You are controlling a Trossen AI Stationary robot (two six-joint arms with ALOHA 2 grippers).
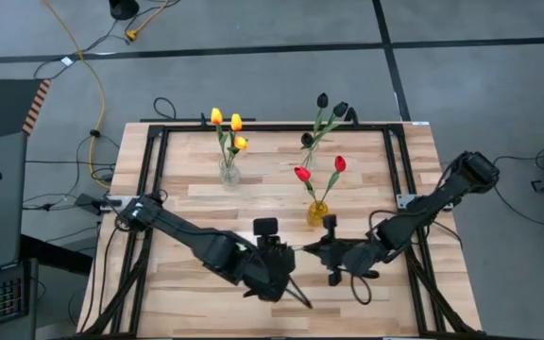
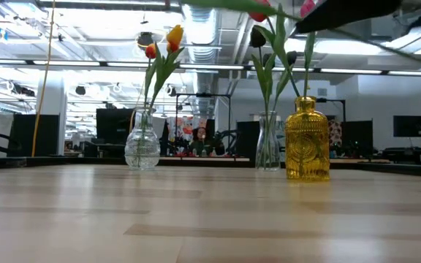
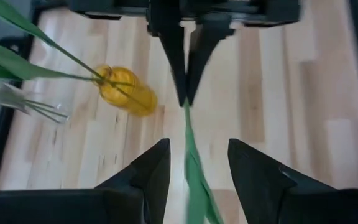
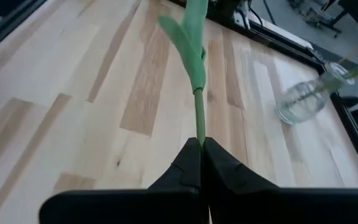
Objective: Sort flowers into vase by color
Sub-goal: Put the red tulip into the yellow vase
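A green-stemmed flower (image 4: 194,56) runs level above the table between my two grippers; its head is out of view. My right gripper (image 4: 201,142) is shut on its stem near the table's middle front (image 1: 308,251). My left gripper (image 3: 197,146) faces it, open. The stem (image 3: 192,162) runs between the left fingers, and whether it touches them cannot be told. Behind stand a yellow vase (image 1: 317,214) with red tulips, a clear vase (image 1: 229,174) with yellow ones and a clear vase (image 2: 267,142) with dark ones. My right gripper pinches the flower's bare green stem (image 4: 199,127) between its two fingertips (image 3: 178,74), just short of the leaves. The fingers come roughly level from the table's right and lie along the stem. The flower is lifted clear of the table and sticks out ahead of the fingers.
A black frame (image 1: 154,170) runs around the wooden tabletop. The three vases stand in the far half, the yellow one closest to my grippers. Bare wood (image 1: 187,302) lies at the near left and near right. Cables lie on the floor beyond the table.
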